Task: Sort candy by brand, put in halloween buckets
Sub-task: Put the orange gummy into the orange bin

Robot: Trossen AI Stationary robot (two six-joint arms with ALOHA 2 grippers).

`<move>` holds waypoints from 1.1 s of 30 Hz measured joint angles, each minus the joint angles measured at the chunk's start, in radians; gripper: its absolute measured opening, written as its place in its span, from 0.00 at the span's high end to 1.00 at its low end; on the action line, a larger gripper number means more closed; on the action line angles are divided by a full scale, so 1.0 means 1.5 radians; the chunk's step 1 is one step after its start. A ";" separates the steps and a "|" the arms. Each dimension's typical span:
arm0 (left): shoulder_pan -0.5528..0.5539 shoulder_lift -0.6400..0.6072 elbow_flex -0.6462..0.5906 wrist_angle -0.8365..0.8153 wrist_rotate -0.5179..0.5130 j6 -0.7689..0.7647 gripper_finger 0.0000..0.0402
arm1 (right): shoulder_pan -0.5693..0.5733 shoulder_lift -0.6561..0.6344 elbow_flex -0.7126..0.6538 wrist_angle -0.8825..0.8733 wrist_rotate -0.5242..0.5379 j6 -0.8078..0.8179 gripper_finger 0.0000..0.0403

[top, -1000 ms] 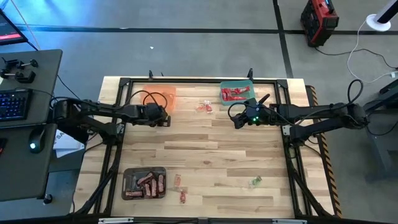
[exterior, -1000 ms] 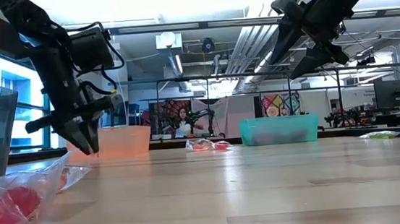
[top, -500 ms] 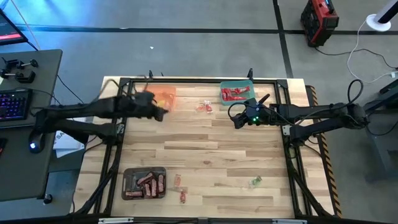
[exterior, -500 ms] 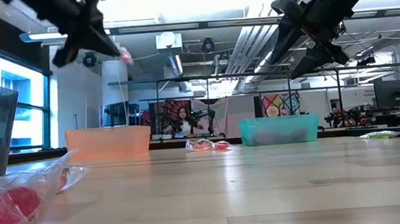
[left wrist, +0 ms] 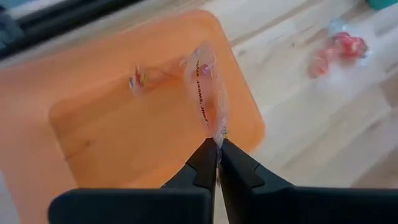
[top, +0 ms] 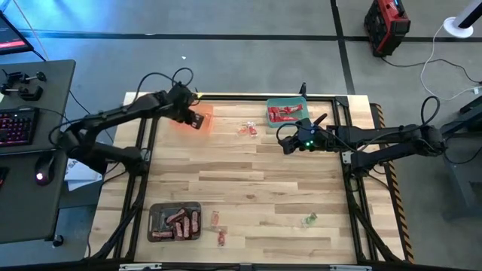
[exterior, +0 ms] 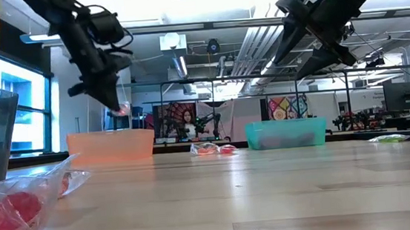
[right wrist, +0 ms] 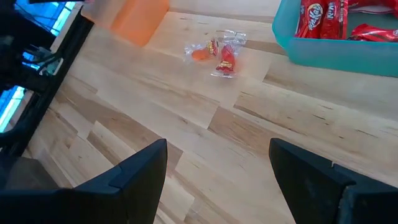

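My left gripper (top: 194, 118) hangs over the translucent orange tub (top: 200, 113) at the table's far left, shut on a small pink candy in a clear wrapper (left wrist: 206, 87). In the low view this gripper (exterior: 119, 107) is a little above the orange tub (exterior: 111, 147). Another small wrapped candy (left wrist: 140, 78) lies inside the orange tub (left wrist: 112, 143). My right gripper (top: 289, 142) hovers open just near of the green tub (top: 287, 111), which holds red candies (right wrist: 323, 15). The dark grey tub (top: 175, 221) at the near left holds brown bars. My left gripper pinches one end of the clear wrapper (left wrist: 217, 134) between its two fingertips, coming from above. The candy is lifted clear and hangs beyond the fingertips over the orange tub.
Loose candies lie between the orange and green tubs (top: 248, 129), beside the dark grey tub (top: 218, 228), and one pale green one at the near right (top: 309, 219). A clear-wrapped red candy (exterior: 8, 207) lies close to the low camera. Black frame rails border the table.
My left gripper rose from the table just near of the orange tub, carrying the pink candy, swung toward the far edge, and came down to stand over the tub. It closed at the start.
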 joint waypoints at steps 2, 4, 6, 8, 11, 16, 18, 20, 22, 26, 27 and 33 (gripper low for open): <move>0.016 0.017 0.000 0.010 0.005 0.013 0.97 | 0.000 0.000 0.000 0.000 0.000 0.006 0.32; 0.027 0.023 -0.001 0.010 0.017 0.017 0.93 | 0.000 0.000 0.000 0.000 0.000 0.018 0.32; 0.033 0.024 -0.001 0.007 0.027 0.032 0.89 | 0.000 0.000 0.000 0.000 0.000 0.020 0.32; 0.032 0.022 -0.001 0.005 0.030 0.050 0.84 | 0.000 0.000 0.000 -0.001 0.000 0.017 0.32; 0.032 0.014 -0.001 0.006 0.032 0.063 0.76 | 0.000 0.000 0.000 -0.001 0.000 0.021 0.32; 0.028 -0.005 -0.001 0.014 0.090 0.049 0.65 | 0.000 0.000 0.000 0.002 -0.001 0.032 0.32; 0.007 -0.015 -0.001 0.046 0.169 0.045 0.63 | 0.000 0.000 0.000 0.014 -0.007 0.032 0.32; -0.037 -0.027 -0.001 0.084 0.241 0.034 0.62 | 0.000 0.000 0.000 0.035 -0.026 0.032 0.32; -0.104 -0.038 0.000 0.129 0.263 0.013 0.62 | 0.003 -0.001 0.000 0.046 -0.066 0.033 0.32; -0.275 -0.040 0.000 0.177 0.255 -0.006 0.62 | 0.039 -0.015 0.000 0.045 -0.118 0.059 0.32; -0.323 -0.034 0.000 0.179 0.247 -0.001 0.62 | 0.052 -0.020 0.000 0.043 -0.119 0.070 0.32; -0.555 0.039 0.000 0.142 0.208 0.065 0.62 | 0.151 -0.053 0.000 0.010 -0.121 0.128 0.32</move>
